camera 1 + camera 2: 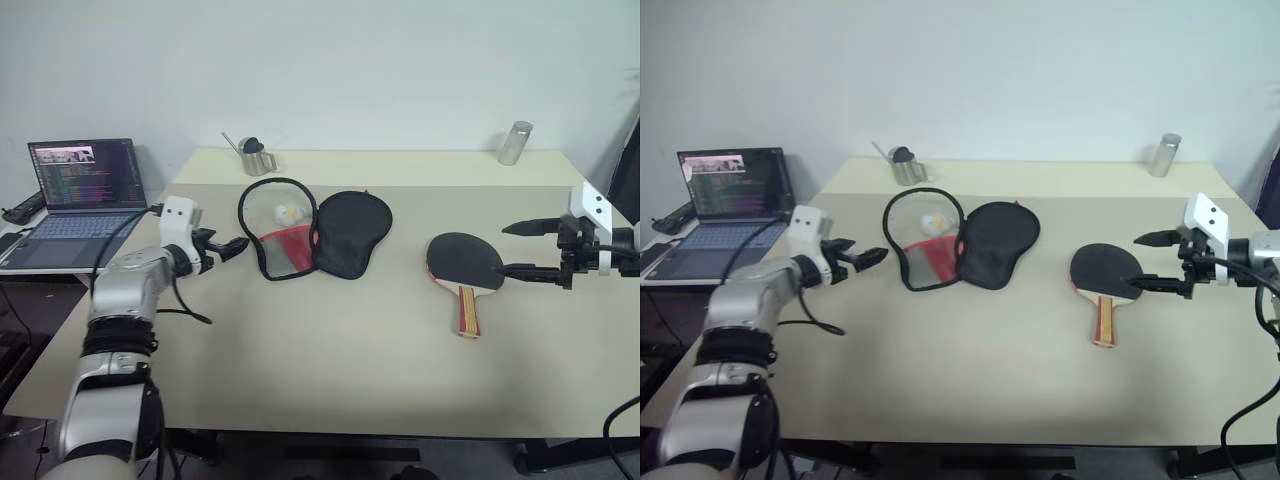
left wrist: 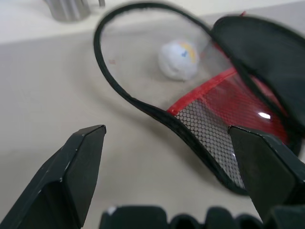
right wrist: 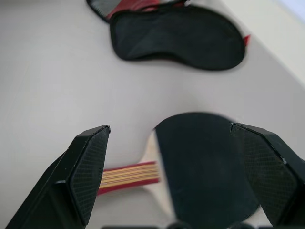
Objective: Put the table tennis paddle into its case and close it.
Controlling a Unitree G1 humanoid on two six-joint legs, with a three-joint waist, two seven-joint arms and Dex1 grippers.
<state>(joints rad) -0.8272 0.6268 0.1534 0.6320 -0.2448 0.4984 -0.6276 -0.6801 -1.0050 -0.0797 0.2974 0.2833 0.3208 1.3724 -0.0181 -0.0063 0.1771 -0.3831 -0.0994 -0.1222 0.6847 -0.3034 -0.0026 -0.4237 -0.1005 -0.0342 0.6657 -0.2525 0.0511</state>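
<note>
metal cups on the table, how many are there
1. One metal pitcher stands at the table's far edge, behind the open case. The metal cup stands at the far right corner, beyond the paddle. None appears hidden.

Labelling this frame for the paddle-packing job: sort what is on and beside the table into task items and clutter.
Task items:
- table tennis paddle, flat on the table
- case, lying open
- left gripper, open, beside the case
- right gripper, open, at the paddle's blade

Clutter:
- white ball inside the open case
- metal pitcher
- metal cup
- laptop
</note>
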